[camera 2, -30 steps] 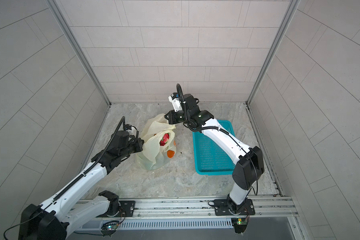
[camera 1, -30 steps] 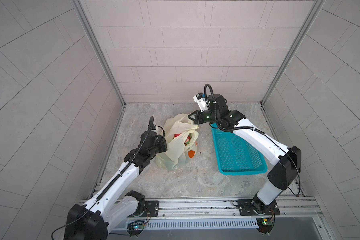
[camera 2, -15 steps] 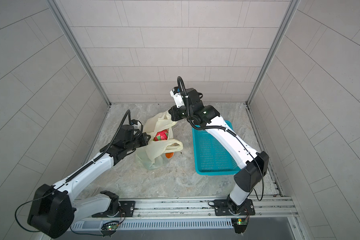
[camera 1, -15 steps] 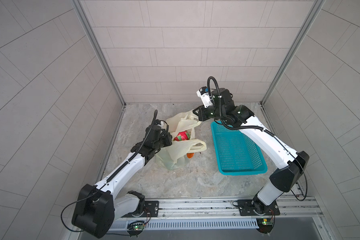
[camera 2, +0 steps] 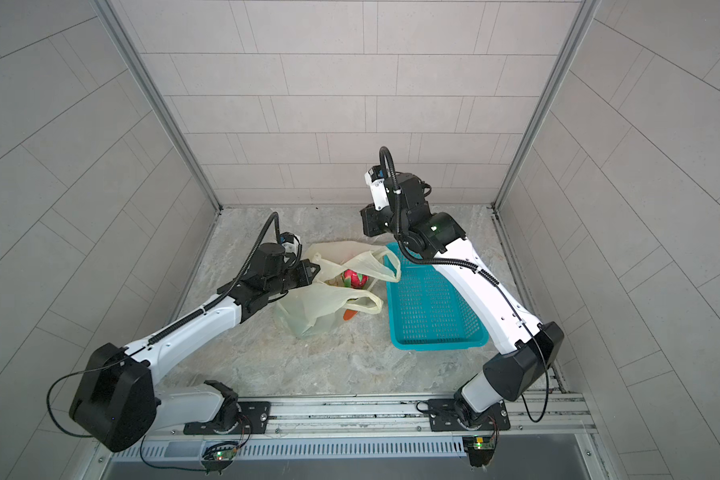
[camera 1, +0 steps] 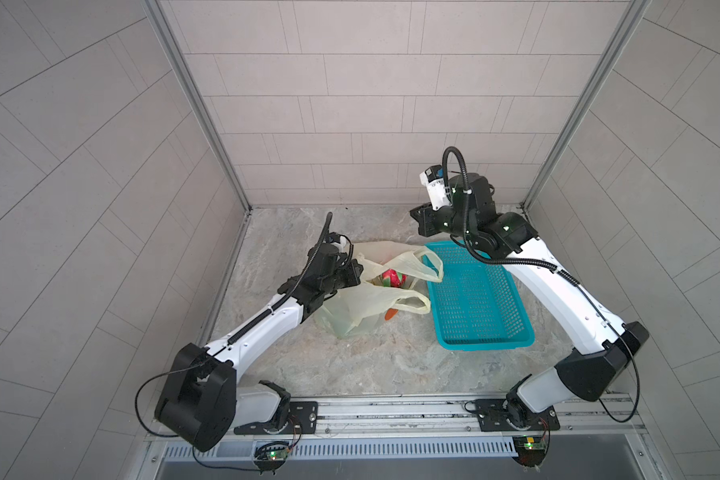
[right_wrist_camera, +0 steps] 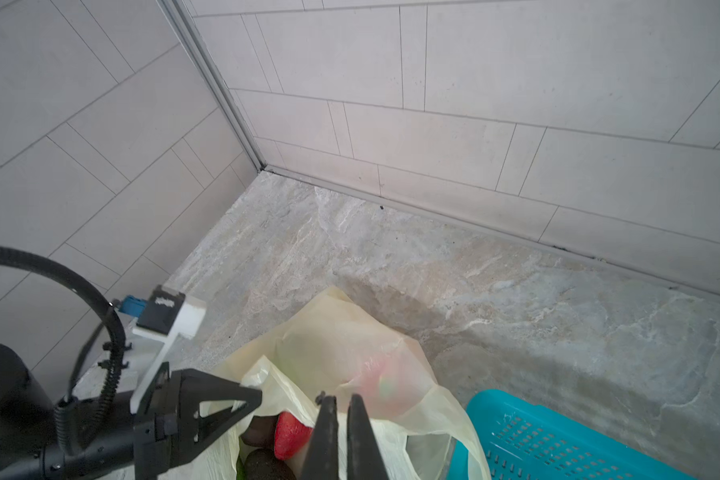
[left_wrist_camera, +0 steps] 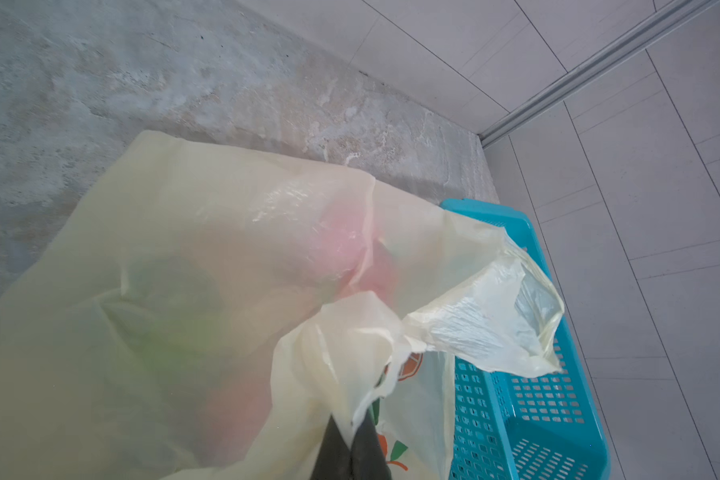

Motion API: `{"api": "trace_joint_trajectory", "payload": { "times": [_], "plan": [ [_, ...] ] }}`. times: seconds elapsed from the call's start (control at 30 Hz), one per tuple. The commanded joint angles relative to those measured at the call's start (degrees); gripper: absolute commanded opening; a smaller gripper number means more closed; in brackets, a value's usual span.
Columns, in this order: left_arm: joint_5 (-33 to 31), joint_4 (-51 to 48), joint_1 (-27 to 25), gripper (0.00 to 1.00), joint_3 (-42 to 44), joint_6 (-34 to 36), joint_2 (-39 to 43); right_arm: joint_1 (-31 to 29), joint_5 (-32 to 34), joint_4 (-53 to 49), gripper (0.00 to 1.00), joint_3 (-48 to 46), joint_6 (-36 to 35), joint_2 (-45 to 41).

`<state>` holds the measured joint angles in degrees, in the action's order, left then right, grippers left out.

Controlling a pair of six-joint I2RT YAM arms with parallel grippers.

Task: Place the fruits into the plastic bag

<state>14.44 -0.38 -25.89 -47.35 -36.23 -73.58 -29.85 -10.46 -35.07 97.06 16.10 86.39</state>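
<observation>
The plastic bag (camera 1: 362,307) sits mid-frame, just left of the teal basket (camera 1: 479,299), with a dragon fruit (camera 1: 393,277) showing at its mouth. The left gripper (left_wrist_camera: 352,419) pinches the bag's film; the right gripper (right_wrist_camera: 341,411), slightly open, hangs empty above. A tug could tip the bag and spill fruit. No writing is legible, only what seems an orange-fruit print (left_wrist_camera: 408,368).
</observation>
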Motion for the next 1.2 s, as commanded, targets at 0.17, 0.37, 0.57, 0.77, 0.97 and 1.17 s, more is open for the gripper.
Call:
{"api": "trace_joint_trajectory", "payload": {
  "times": [0.17, 0.37, 0.57, 0.77, 0.97, 1.17],
  "plan": [
    [-18.0, -5.6, 3.0, 0.28, -3.5, 5.5, 10.1, 8.1, -2.7, 3.1, 0.0, -15.0, 6.6, -8.5],
    [-31.6, -14.0, 10.5, 1.0, -3.9, 7.2, 19.1, 17.9, 4.8, 3.5, 0.05, -24.9, 7.9, -15.0],
    [-47.5, -22.1, 17.5, 1.0, -0.8, 11.4, 19.7, 19.3, 25.5, 14.3, 0.4, -41.2, 2.0, -22.1],
    [-55.6, -21.7, 23.3, 1.0, 3.6, 9.6, 10.7, 19.4, 38.6, 39.5, 0.52, -61.1, 0.5, -25.1],
    [-60.9, -12.6, 24.8, 1.0, 6.5, 14.3, 1.8, 19.0, 43.4, 58.2, 0.71, -73.1, -5.5, -19.9],
    [-54.2, 8.9, 24.7, 1.0, 12.7, 18.4, -4.1, 19.2, 47.1, 70.6, 0.76, -76.3, -7.7, -12.4]
  ]
}}
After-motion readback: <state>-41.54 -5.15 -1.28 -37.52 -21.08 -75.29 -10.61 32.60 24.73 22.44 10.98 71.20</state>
